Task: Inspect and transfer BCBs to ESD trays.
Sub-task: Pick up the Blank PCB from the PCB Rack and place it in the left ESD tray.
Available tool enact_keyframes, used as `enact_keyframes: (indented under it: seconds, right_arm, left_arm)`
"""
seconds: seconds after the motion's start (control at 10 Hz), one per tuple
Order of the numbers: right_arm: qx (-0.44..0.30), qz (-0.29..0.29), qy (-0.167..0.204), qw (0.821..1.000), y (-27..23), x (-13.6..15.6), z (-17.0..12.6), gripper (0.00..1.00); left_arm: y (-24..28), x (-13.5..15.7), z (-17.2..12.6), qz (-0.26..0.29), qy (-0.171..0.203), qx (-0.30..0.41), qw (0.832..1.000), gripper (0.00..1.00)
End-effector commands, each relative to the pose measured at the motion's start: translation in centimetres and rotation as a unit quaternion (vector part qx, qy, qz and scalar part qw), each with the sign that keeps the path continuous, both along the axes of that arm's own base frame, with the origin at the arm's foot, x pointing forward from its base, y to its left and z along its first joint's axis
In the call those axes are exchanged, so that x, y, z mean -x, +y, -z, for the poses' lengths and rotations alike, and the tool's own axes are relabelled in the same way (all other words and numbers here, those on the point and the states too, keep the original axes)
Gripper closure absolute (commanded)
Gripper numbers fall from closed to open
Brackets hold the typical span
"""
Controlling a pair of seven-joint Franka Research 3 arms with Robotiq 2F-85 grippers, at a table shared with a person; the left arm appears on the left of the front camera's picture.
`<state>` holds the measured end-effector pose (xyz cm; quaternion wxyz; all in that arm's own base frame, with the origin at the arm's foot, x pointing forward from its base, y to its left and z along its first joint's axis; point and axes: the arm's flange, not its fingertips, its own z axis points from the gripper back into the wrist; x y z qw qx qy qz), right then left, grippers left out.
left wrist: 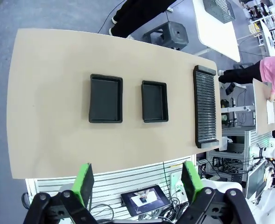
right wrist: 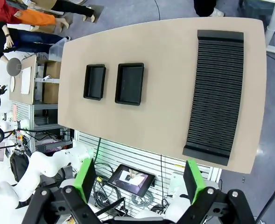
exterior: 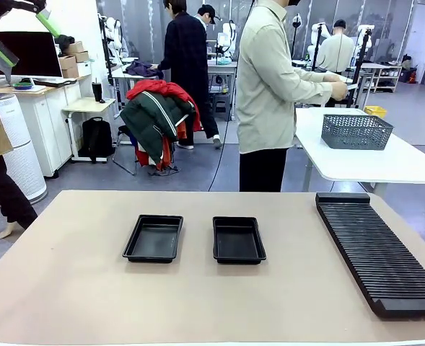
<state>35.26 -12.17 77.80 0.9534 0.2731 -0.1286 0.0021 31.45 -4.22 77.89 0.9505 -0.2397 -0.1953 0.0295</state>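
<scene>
Two ESD trays, shallow and black, lie side by side on the tan table, and both are empty: the left tray [exterior: 153, 238] [left wrist: 106, 98] [right wrist: 95, 82] and the right tray [exterior: 239, 240] [left wrist: 154, 101] [right wrist: 130, 84]. The BCBs are out of view. My left gripper [left wrist: 138, 182] hangs high above the table's near edge, open, nothing between its green pads; it also appears at the top left of the front view [exterior: 24, 37]. My right gripper [right wrist: 140, 179] is likewise raised high, open and empty.
A long black ribbed rack [exterior: 374, 252] [left wrist: 206, 106] [right wrist: 213, 93] lies along the table's right side. A person [exterior: 270, 94] stands at the far edge, turned toward a white table with a grey basket [exterior: 356, 131]. Bare tabletop [exterior: 89, 288] surrounds the trays.
</scene>
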Motion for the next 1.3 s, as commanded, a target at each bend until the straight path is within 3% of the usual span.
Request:
enact_keyframes:
  seconds: [0.0,1.2]
  right_arm:
    - [-0.001,-0.003,-0.002,1.0,0.05,0.09,-0.02,0.0]
    - [-0.001,-0.003,-0.002,1.0,0.05,0.09,-0.02,0.0]
  left_arm:
    - [0.0,0.06,0.12,0.0,0.0,0.002,1.0,0.0]
    - [0.0,0.06,0.12,0.0,0.0,0.002,1.0,0.0]
